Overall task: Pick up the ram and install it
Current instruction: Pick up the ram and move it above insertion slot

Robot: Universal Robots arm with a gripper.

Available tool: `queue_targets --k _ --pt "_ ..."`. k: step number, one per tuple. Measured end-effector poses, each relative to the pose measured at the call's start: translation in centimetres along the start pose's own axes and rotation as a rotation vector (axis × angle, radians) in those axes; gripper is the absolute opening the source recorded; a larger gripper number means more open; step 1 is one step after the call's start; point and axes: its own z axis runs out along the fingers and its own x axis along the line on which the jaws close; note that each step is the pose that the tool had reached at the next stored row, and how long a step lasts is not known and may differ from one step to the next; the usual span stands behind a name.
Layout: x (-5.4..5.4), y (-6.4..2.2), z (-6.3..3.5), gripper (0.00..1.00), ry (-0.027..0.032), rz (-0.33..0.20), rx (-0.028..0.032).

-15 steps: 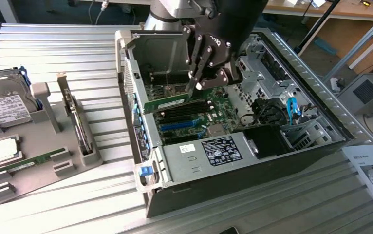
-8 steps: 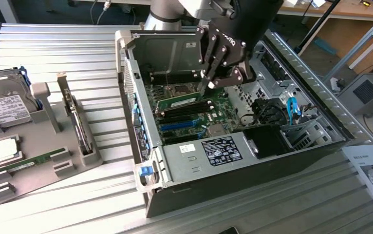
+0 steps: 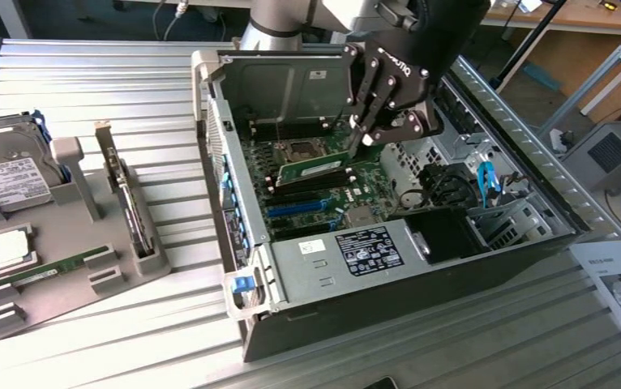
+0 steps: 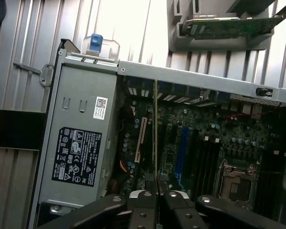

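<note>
Now grips the ram (image 3: 313, 169) by one end in the gripper (image 3: 362, 139), fingertips pressed together on the thin green board. Holds it inside the open computer case (image 3: 217, 162), low over the motherboard (image 3: 327, 203), long edge down and close to level. Keeps it above the black memory slots (image 3: 305, 186), just beside the CPU socket (image 3: 294, 149). Cannot tell whether stick and slot touch.

Seen from the wrist view: the ram (image 4: 156, 129) edge-on, a thin line running straight out from the closed gripper (image 4: 157, 194). Lies along the direction of the long slots, near a blue slot (image 4: 182, 148). CPU socket (image 4: 238, 179) to one side of it, power supply (image 4: 81, 143) with its black label to the other.

Over on the exterior view's left, well apart from the case: a grey holder (image 3: 126, 279) on the slatted metal table (image 3: 126, 81). Standing on its long edge in it, a second stick (image 3: 45, 273) of the same kind, just beside a square silvery CPU chip (image 3: 2, 247). Standing farther back in the same holder, a hard drive (image 3: 2, 174). Set upright on edge near the holder's case-side end, an expansion card (image 3: 132, 211), also seen from the wrist view (image 4: 229, 26).
</note>
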Motion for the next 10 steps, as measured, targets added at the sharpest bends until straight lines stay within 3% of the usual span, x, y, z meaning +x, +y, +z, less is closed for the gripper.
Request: queue_targets --k 6,10 --pt "0.3 -1.67 -0.07 0.12 0.0 0.0 0.0" --pt "0.4 -2.03 -0.09 0.12 -0.0004 0.0 0.0001"
